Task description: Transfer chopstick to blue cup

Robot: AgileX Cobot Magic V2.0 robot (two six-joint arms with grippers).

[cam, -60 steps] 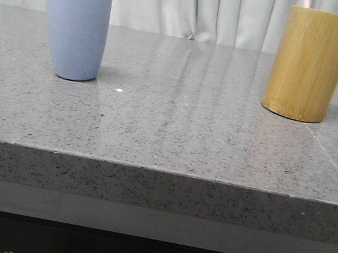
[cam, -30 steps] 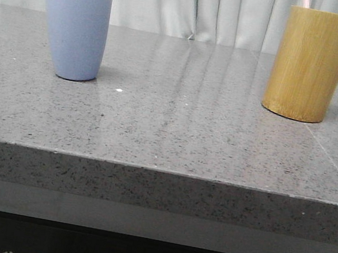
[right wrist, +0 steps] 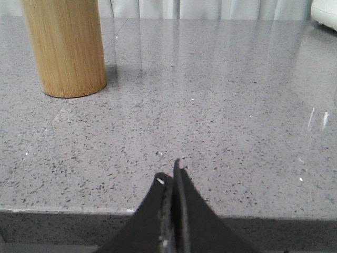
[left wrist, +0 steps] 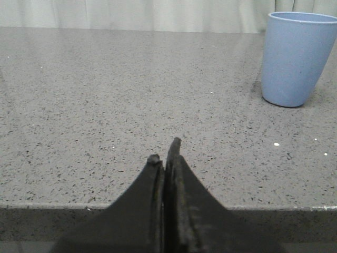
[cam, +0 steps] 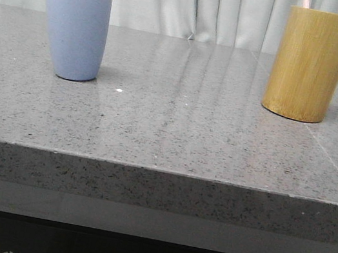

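**Both grippers closed at the near table edge, chopstick standing in the bamboo holder**

Nearest: left gripper (left wrist: 166, 153), black fingers pressed flat together, nothing between them, tips over the near edge of the grey speckled table (cam: 173, 140). Right gripper (right wrist: 171, 171) the same: fingers together, empty, tips just past the near edge.

Table front edge runs straight across the front view, thick stone slab with a dark band under it. Wide bare stretch of tabletop from that edge back to both containers; a few small white specks on it, and a seam line running back on the right side.

Farther back, left: blue cup (cam: 74, 32), matte periwinkle, no handle, tapering to a rounded base, upright, mouth open. In the left wrist view it (left wrist: 295, 58) stands well ahead of the fingertips and off to one side, open surface between.

Farther back, right: bamboo holder (cam: 309, 65), tall yellow-brown cylinder, upright, well apart from the cup with bare table between. In the right wrist view it (right wrist: 64, 47) stands well ahead of the fingertips.

Chopstick (cam: 306, 0): thin pale pink stick, a short tip pokes above the holder rim, leaning slightly; rest hidden inside.

Farthest: pale curtain (cam: 177, 3) behind the table's back edge.
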